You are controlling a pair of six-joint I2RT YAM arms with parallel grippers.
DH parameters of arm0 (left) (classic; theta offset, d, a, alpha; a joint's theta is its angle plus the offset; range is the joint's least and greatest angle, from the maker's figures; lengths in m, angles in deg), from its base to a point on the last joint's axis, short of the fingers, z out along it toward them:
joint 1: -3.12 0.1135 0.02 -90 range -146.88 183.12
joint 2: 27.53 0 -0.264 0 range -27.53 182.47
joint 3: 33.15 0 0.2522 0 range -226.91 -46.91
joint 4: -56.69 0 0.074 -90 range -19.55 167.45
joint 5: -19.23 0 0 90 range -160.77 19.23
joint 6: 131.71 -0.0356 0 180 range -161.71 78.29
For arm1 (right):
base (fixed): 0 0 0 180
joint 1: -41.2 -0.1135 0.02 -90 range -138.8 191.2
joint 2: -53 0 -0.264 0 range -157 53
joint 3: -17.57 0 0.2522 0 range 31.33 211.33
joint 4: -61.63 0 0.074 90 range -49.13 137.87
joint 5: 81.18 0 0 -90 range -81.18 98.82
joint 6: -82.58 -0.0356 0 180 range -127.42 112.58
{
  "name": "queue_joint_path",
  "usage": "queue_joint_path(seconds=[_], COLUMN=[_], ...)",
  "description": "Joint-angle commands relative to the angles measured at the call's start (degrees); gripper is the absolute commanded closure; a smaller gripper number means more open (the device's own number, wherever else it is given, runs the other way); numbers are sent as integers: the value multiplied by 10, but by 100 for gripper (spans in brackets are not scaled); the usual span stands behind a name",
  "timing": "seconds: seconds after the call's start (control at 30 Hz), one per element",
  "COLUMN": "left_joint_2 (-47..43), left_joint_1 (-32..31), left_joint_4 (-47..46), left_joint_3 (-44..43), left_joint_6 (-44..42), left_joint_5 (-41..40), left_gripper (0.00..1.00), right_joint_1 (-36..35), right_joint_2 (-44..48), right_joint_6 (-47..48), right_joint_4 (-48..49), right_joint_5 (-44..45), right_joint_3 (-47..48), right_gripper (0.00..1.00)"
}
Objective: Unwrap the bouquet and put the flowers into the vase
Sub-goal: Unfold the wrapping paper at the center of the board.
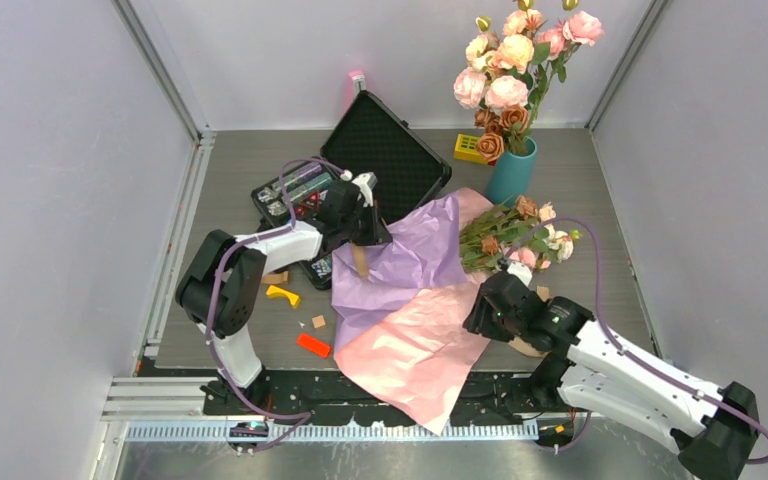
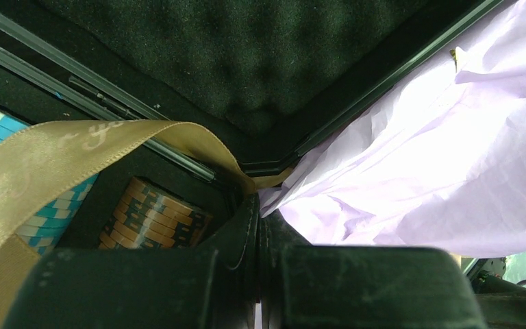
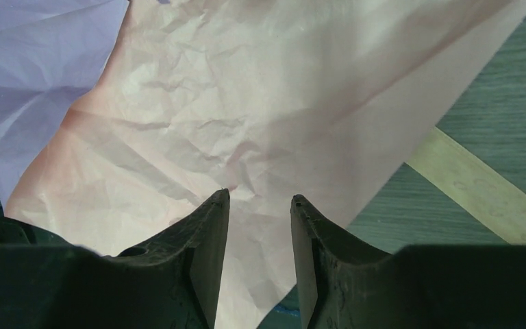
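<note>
Stretching forward, left gripper (image 2: pixel 259 205) pinches tan ribbon (image 2: pixel 61 154), lilac paper (image 2: pixel 418 151) beside it; right gripper (image 3: pixel 260 202) hovers half-open, empty, over pink paper (image 3: pixel 246 103) on grey table (image 3: pixel 507 123), pale walls (image 1: pixel 50 150) around.

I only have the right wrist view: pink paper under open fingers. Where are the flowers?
Observer: The flowers lie beyond the right gripper, at the far right edge of the lilac paper, just in front of the vase.
Operator: Is the vase free?
Observer: No, a bigger rose bunch stands in it.
Operator: What is the left arm doing?
Observer: The left gripper is shut on the ribbon, beside the open case.
</note>
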Motion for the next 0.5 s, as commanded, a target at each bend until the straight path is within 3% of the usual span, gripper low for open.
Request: queue_joint_path(seconds=[0.0, 0.17, 0.27, 0.47], left_joint_2=[-6, -6, -10, -27], left_joint_1=[10, 10, 10, 10], left_joint_4=[-45, -52, -52, -51], left_joint_3=[0, 9, 12, 14], left_joint_6=[-9, -16, -17, -16], left_joint_5=[-15, -9, -5, 3], left_gripper=[100, 100, 100, 100], right_joint_1=[-3, -3, -3, -3], right_joint_2=[59, 98, 102, 43], right_joint_6=[-32, -29, -23, 24], right_joint_4=[-80, -143, -149, -74], right_joint_5=[16, 54, 66, 52], right_joint_3=[17, 72, 115, 199], right_gripper=[56, 39, 35, 28])
